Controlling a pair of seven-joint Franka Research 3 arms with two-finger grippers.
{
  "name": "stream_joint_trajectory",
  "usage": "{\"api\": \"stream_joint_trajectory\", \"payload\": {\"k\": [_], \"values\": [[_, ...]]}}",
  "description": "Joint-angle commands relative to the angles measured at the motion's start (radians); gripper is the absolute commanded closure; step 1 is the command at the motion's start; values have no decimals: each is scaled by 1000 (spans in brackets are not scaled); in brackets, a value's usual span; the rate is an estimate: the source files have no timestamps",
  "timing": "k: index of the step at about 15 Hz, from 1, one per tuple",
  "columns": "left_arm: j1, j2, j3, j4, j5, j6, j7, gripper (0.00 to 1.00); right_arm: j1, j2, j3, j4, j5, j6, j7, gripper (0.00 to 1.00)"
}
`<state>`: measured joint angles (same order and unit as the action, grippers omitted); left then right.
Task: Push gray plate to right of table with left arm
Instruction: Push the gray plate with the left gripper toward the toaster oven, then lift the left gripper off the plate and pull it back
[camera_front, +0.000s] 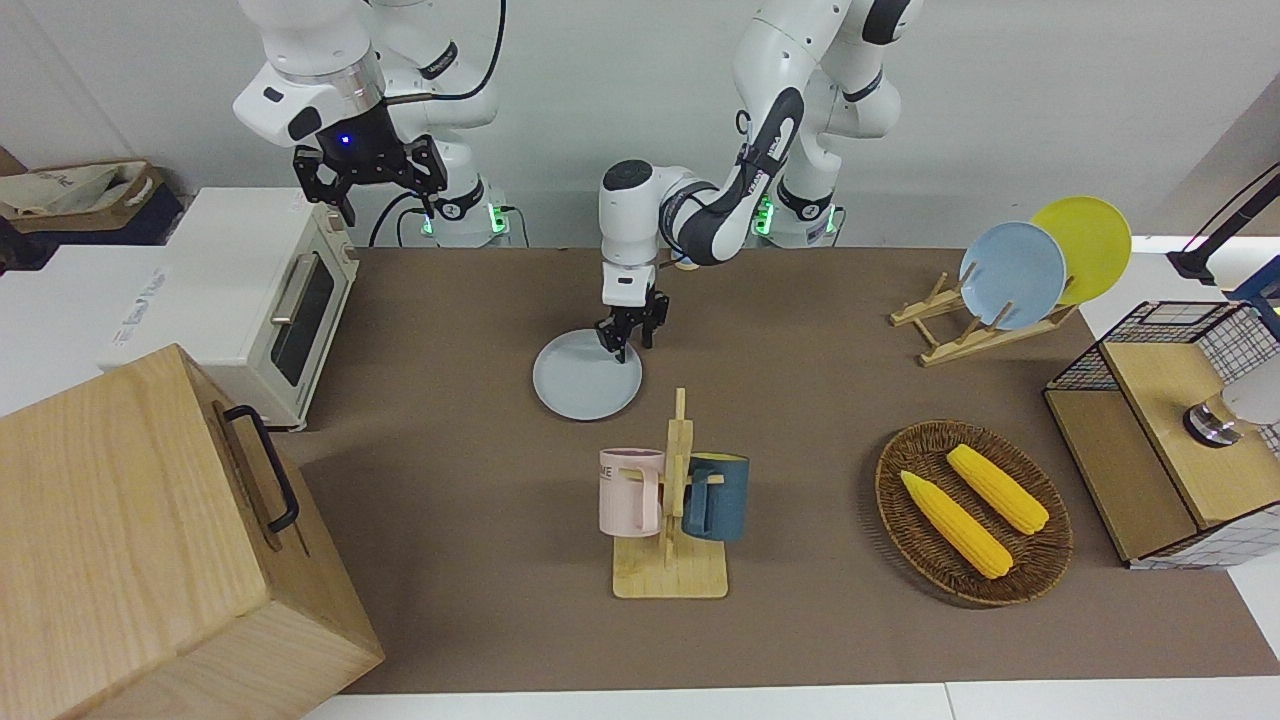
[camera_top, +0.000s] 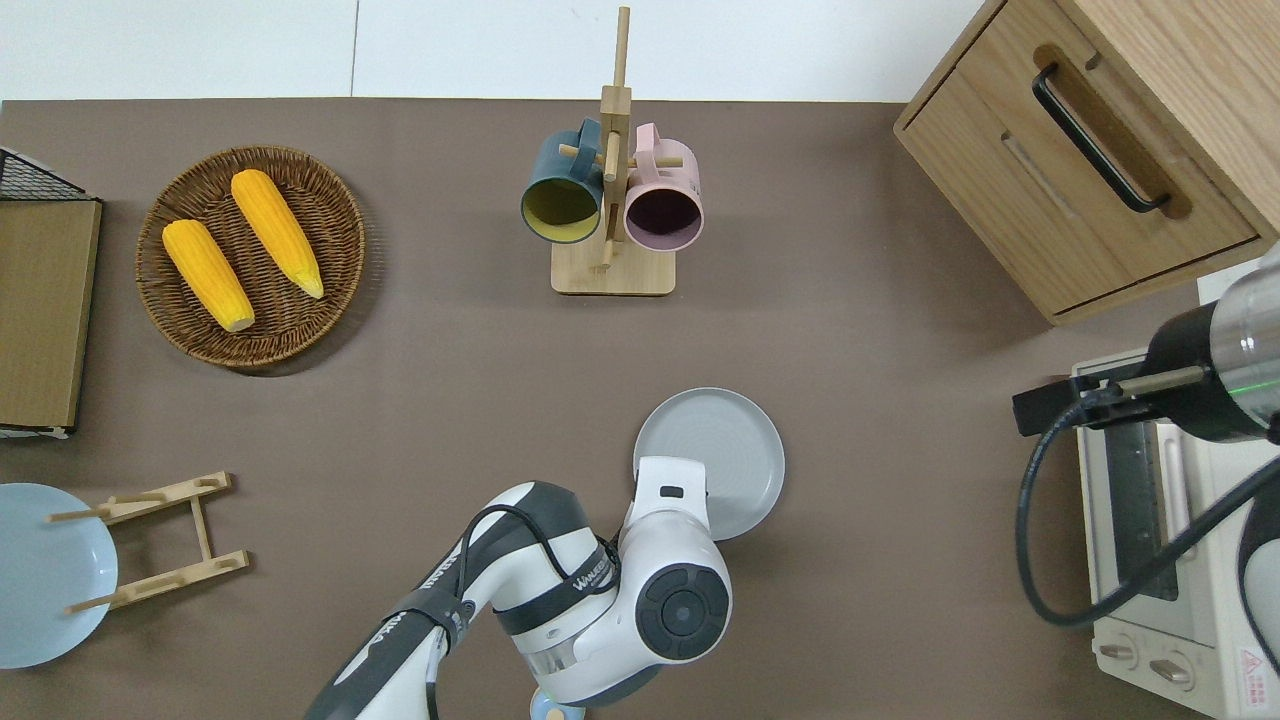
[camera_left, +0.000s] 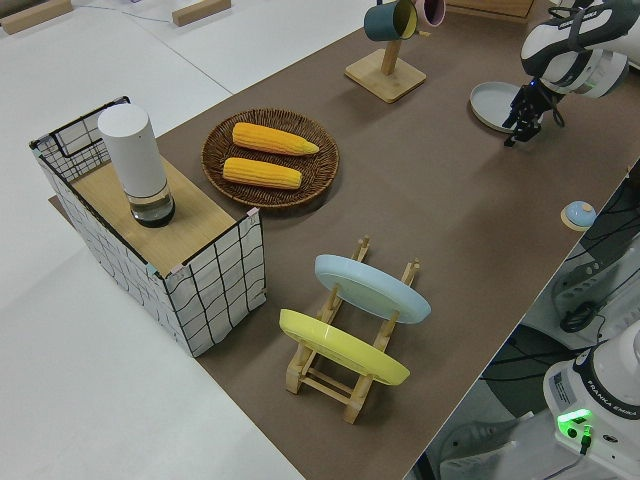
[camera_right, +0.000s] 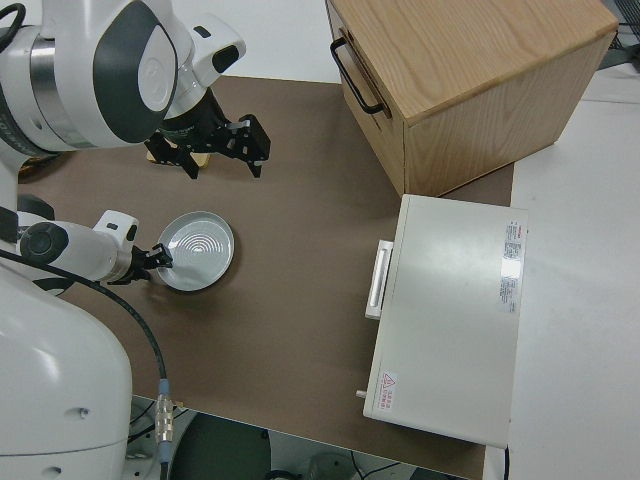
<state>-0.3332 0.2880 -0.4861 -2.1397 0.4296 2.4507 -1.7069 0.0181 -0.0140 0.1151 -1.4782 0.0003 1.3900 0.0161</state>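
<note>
You have bright, even light from above in every view. Shadows are soft and short: under the basket (camera_top: 250, 255), beside the wooden cabinet (camera_front: 150, 540). The table (camera_front: 450, 450) shows no glare. Focus is sharp out to the edges.

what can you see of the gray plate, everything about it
The gray plate is a round, flat, pale blue-gray dish with a low raised rim and faint concentric rings inside, smooth like glazed ceramic. It is empty and lies flat on the brown table, nearer to the robots than the mug stand. The left arm's pincer is at its rim.
</note>
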Motion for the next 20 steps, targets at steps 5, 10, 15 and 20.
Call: {"api": "stream_joint_trajectory", "payload": {"k": [5, 10, 15, 20], "values": [[35, -39, 12, 64, -130, -157, 254, 9, -20, -3, 15, 9, 4, -16, 13, 17], [120, -173, 15, 86, -291, -329, 606, 9, -20, -3, 15, 9, 6, -16, 13, 17], [265, -242, 21, 159, -405, -522, 913, 9, -20, -3, 17, 9, 6, -16, 13, 17], [423, -291, 23, 227, -419, -702, 1208, 7, -20, -3, 17, 9, 4, -16, 13, 17]]}}
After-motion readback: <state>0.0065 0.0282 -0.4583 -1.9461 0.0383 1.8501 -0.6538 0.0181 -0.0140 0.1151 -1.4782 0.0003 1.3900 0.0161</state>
